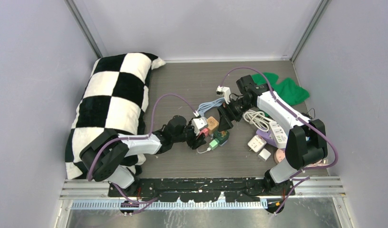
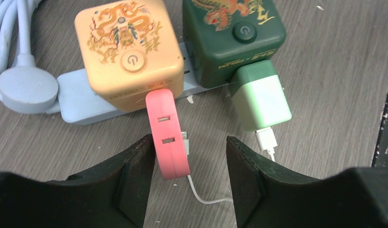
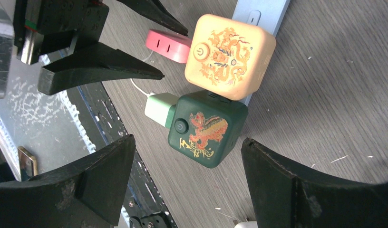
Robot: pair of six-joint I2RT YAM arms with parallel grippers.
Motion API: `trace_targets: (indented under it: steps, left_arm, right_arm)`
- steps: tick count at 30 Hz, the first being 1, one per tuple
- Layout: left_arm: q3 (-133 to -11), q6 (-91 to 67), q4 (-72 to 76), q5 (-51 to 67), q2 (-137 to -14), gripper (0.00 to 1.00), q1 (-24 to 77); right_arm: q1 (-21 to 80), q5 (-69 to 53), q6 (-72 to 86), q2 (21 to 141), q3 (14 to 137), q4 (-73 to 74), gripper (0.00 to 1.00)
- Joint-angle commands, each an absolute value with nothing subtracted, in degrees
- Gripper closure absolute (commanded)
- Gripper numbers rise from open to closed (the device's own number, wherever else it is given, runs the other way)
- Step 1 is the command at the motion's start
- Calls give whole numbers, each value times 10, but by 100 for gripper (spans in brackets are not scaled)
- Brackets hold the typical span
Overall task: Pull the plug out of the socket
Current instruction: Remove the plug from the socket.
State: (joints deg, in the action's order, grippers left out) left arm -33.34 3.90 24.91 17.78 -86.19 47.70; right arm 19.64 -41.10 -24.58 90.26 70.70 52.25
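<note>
Woodgrain table; rounded pink plug in boxy orange socket.

I work in a robot lab's test booth. Plain pale walls and metal corner posts box in my wood-grain table. My arms are bolted to a black rail, and a checkered pillow lies there as a prop.
</note>
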Motion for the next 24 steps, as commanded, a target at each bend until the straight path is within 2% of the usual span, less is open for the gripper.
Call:
trace_targets:
  steps: [1, 12, 15, 24]
  left_arm:
    - [-321, -11, 285, 108, -847, 45, 484]
    - [-302, -65, 365, 57, -878, 52, 512]
    - [-301, -71, 375, 48, -887, 53, 513]
    - [-298, -88, 396, 39, -907, 65, 513]
  right_arm:
    - [194, -421, -202, 889, 705, 483, 14]
    - [196, -391, -64, 896, 676, 371, 14]
    - [200, -369, -56, 903, 679, 364, 14]
    - [227, -341, -63, 955, 712, 382, 11]
